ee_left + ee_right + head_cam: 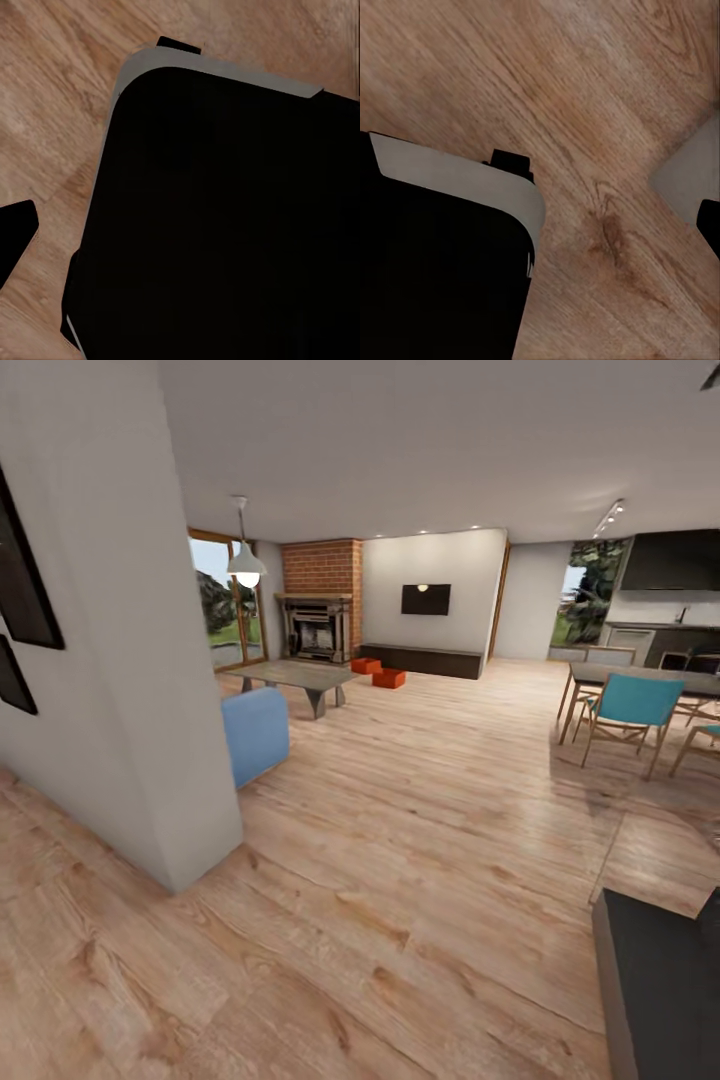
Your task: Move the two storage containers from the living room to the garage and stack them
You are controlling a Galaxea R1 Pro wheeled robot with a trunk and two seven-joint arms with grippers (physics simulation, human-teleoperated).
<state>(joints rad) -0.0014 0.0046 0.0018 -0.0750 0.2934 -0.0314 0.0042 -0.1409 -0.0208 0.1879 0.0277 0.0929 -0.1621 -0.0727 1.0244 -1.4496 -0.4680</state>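
Observation:
Far across the living room, the two storage containers stand on the light wood plank floor in the head view: one orange-red bin (366, 665) beside the brick fireplace (320, 595), the other (389, 678) just right of it, in front of the dark low cabinet (425, 660). Both are small with distance and sit apart from each other. In the left wrist view a dark wedge (15, 236), possibly one fingertip, hangs over the planks beside the robot's black base (225, 225). The right wrist view looks down on the base's grey-edged corner (472, 180) and bare planks.
A white wall corner (150, 710) juts in close on the left. Behind it are a blue sofa (255, 732) and a grey-topped table (300, 678). A dining table with teal chairs (630, 710) stands at the right, dark steps (660, 980) at the near right. Open plank floor (420, 790) leads ahead.

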